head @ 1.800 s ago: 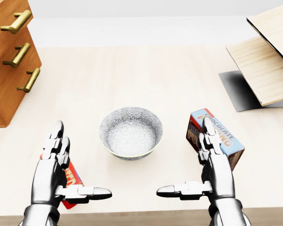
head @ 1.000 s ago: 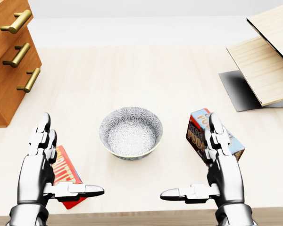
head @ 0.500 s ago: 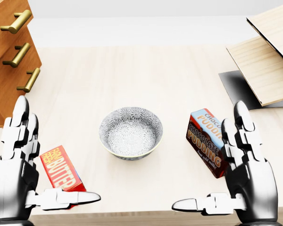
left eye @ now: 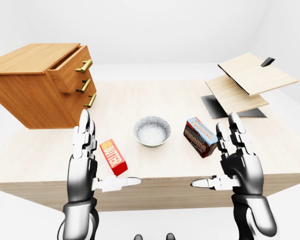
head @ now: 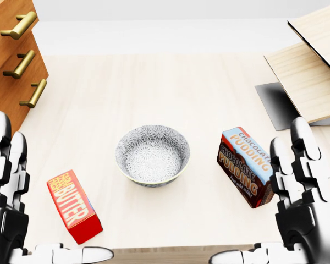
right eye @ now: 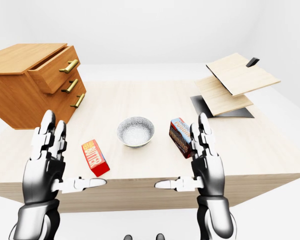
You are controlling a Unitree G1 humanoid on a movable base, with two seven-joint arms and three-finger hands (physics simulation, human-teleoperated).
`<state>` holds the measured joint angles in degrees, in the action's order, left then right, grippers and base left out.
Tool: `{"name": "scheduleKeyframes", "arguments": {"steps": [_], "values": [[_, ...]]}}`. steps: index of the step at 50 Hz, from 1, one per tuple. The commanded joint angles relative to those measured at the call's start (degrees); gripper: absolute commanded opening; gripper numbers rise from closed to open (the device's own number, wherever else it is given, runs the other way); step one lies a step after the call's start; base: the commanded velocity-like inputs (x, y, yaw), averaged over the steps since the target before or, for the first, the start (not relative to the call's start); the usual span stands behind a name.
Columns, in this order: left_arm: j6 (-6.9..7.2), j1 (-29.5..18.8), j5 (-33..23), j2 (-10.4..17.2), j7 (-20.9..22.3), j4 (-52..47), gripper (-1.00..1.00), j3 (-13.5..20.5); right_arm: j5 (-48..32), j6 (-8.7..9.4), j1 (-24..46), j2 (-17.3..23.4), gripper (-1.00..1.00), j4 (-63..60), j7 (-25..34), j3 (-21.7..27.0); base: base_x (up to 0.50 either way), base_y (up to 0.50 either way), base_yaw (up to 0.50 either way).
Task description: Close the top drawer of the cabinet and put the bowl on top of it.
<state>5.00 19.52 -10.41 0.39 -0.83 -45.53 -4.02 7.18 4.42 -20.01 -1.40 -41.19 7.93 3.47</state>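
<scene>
A grey patterned bowl (head: 152,155) sits upright on the pale wooden table (head: 154,88), midway between my two hands. The wooden cabinet (left eye: 30,92) stands at the table's left, with three brass handles. Its top drawer (left eye: 69,70) is pulled partly out. My left hand (right eye: 77,152) is raised at the lower left, open, fingers up and thumb pointing inward. My right hand (left eye: 215,157) mirrors it at the lower right, also open. Neither hand touches the bowl or holds anything.
A red butter box (head: 74,206) lies left of the bowl near the table's near edge. A chocolate pudding box (head: 246,173) lies to the bowl's right. A tilted wooden shelf stand (left eye: 242,82) on a dark base occupies the table's right.
</scene>
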Motion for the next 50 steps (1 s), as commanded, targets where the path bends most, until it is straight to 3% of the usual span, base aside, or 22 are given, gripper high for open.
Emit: {"name": "scheduleKeyframes", "arguments": {"steps": [1, 32, 33, 34, 50], "values": [[0.0, 0.9, -0.2, 0.1, -0.2, -1.4, 1.0, -0.4, 0.2, 0.01, -0.6, -0.2, 1.0, -1.0, 0.4, 0.2, 0.0, 0.0, 0.0], [-0.38, 2.3, -1.2, 0.0, -0.7, -3.0, 1.0, -0.2, 0.3, -0.83, -1.6, -0.3, 1.0, -1.4, 0.6, -0.5, 0.0, 0.0, 0.0], [-1.92, 3.6, -1.3, 0.3, -0.5, -3.2, 1.0, -0.8, 0.6, -0.43, -1.5, 0.0, 1.0, -1.2, 1.0, -0.4, 0.0, 0.0, 0.0], [-2.04, 3.6, -1.3, 0.3, -0.5, -3.2, 1.0, -0.8, 0.6, -0.4, -1.5, 0.0, 1.0, -1.2, 1.1, -0.4, 0.0, 0.0, 0.0], [-2.06, 3.7, -1.2, 0.4, -0.6, -3.2, 1.0, -0.8, 0.5, -0.37, -1.4, -0.1, 1.0, -1.2, 1.2, -0.3, 0.0, 0.0, 0.0]]}}
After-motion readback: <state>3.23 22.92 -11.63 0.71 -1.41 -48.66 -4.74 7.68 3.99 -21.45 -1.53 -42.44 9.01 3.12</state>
